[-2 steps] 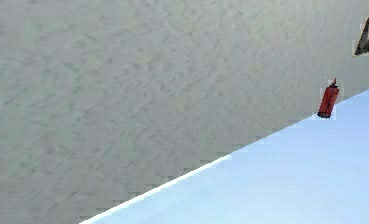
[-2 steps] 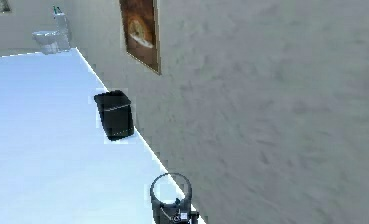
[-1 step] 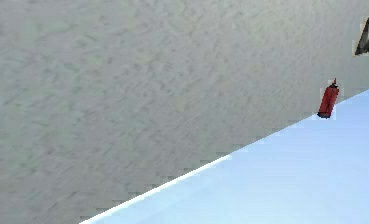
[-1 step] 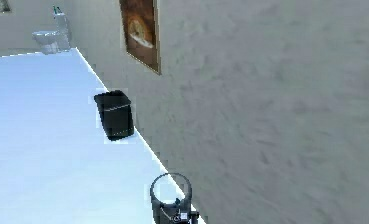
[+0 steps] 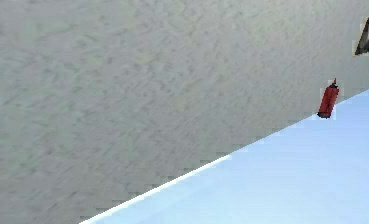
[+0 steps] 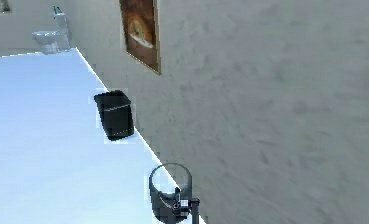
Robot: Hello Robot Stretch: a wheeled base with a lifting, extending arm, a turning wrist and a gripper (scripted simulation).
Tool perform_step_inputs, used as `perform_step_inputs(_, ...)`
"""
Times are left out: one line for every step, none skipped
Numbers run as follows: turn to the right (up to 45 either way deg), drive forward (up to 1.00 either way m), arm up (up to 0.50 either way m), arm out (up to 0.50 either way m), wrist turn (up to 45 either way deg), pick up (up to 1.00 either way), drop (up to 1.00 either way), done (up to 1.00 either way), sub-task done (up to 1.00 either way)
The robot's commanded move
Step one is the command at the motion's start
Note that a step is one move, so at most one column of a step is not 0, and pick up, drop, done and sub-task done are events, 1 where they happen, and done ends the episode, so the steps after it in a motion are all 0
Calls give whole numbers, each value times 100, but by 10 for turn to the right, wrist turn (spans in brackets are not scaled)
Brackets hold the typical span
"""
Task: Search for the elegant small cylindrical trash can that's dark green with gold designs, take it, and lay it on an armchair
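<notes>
The wall (image 5: 122,80) is grey with soft lighter and darker speckles all over. The floor (image 5: 292,180) is a very pale blue, almost white. A thin white strip (image 5: 182,178) runs where wall meets floor. The fire extinguisher (image 5: 328,98) is bright red with a black top. In the arm side view, the square bin (image 6: 114,114) is black with a thin pale line across it. The picture (image 6: 140,32) on the wall has a dark brown frame, and inside it is orange-brown with a pale cream shape. The round bin (image 6: 170,186) is grey and see-through with a dark rim. The gripper (image 6: 184,207) is black.
</notes>
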Motion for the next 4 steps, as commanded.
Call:
perform_step_inputs(0, 0, 50, 0, 0, 0, 0, 0, 0)
perform_step_inputs(0, 0, 18, 0, 0, 0, 0, 0, 0)
perform_step_inputs(0, 0, 0, 0, -450, 0, 0, 0, 0)
perform_step_inputs(0, 0, 0, 0, -450, 0, 0, 0, 0)
